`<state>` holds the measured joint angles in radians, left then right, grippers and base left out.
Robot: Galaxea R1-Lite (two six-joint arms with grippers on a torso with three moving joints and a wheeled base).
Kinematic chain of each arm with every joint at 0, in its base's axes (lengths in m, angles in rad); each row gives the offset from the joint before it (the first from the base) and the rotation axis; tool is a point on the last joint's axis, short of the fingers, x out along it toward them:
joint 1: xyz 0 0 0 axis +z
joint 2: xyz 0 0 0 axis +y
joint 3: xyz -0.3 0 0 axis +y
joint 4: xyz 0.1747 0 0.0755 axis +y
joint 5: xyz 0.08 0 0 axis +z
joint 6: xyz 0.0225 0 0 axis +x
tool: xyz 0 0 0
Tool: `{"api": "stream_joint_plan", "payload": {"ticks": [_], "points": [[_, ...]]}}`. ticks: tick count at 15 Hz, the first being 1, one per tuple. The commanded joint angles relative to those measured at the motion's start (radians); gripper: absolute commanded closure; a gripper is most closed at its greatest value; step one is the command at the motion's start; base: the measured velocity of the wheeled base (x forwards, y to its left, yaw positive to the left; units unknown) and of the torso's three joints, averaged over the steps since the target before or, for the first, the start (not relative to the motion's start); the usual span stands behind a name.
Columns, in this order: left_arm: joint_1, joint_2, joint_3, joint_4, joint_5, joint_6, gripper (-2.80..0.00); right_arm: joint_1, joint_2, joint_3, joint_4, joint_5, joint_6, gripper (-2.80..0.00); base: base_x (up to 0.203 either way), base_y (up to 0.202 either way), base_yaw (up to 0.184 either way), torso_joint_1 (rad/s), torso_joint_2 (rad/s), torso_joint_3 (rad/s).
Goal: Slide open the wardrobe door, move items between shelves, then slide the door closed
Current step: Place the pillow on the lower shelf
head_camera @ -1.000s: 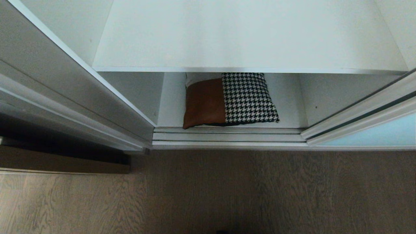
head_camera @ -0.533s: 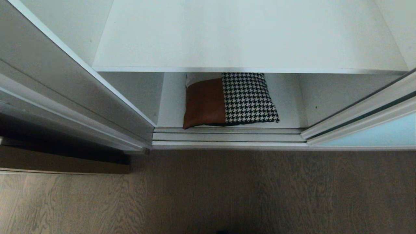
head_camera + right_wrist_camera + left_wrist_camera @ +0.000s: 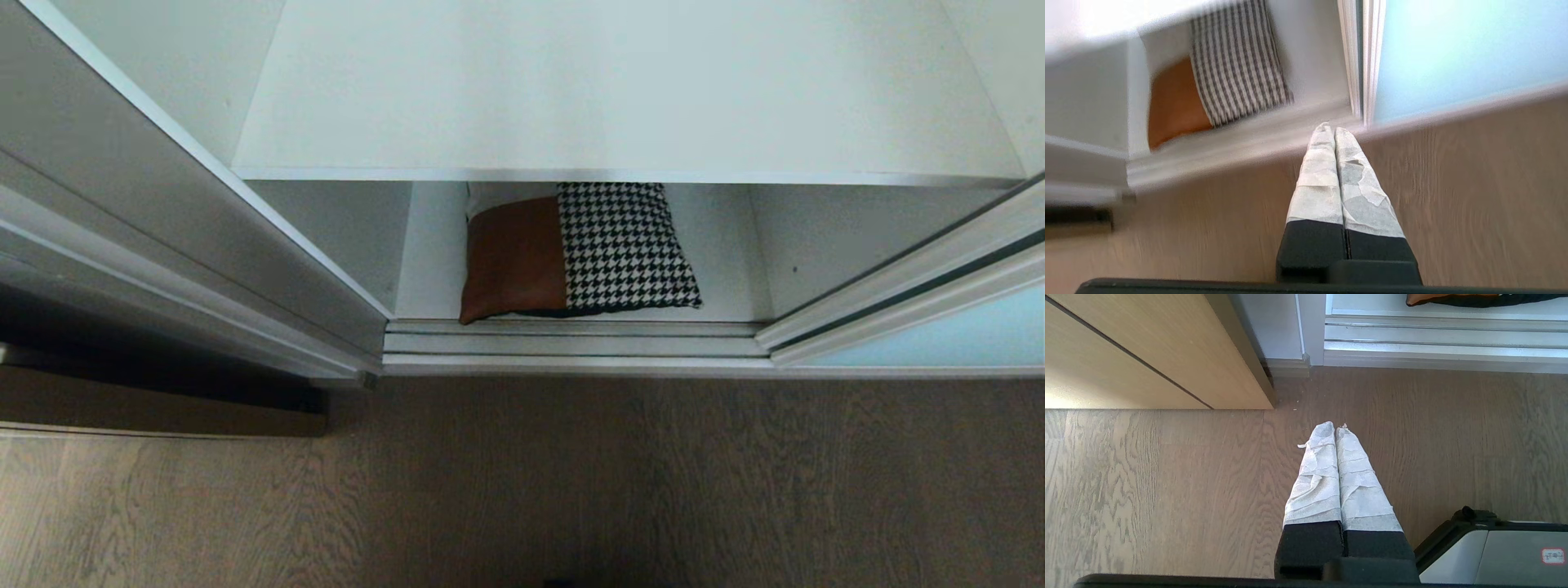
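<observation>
From the head view, the wardrobe stands open: the sliding door [image 3: 939, 339] sits pushed to the right, and the cushion [image 3: 575, 249] lies on the bottom shelf [image 3: 735, 269], under the bare upper shelf [image 3: 620, 90]. No arm shows here.

Over to the left wrist view: the left gripper [image 3: 1335, 430] hangs above the wooden floor [image 3: 1167, 490], fingers pressed together, holding nothing, near the door track [image 3: 1437, 339].

Right wrist view, blurred: the right gripper [image 3: 1329, 128] is pinched closed too, empty, pointing toward the track where the door's [image 3: 1453, 53] edge meets the opening, the cushion [image 3: 1220, 85] off to one side.
</observation>
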<state>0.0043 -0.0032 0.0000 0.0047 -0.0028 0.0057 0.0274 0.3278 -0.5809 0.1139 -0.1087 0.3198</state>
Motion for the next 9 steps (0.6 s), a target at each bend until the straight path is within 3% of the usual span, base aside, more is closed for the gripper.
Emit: {"api": "stream_joint_plan", "payload": {"ticks": [1,4,6,9], "points": [[0.000,0.005,0.002,0.000,0.000,0.000,0.00,-0.005,0.060,-0.107,0.028,-0.020,0.001,0.00,0.000,0.000,0.000,0.000,0.00,0.000],[0.000,0.005,0.002,0.000,0.000,-0.001,0.00,-0.022,0.119,-0.302,0.187,-0.070,0.004,0.00,0.000,0.000,0.000,0.000,0.00,0.000],[0.000,0.005,0.002,0.000,0.000,0.000,0.00,-0.132,0.186,-0.406,0.258,-0.058,-0.004,0.00,0.000,0.000,0.000,0.000,0.00,0.000],[0.000,0.005,0.002,0.000,0.000,0.000,0.00,-0.349,0.269,-0.478,0.269,0.055,-0.032,0.00,0.000,0.000,0.000,0.000,0.00,0.000]]}}
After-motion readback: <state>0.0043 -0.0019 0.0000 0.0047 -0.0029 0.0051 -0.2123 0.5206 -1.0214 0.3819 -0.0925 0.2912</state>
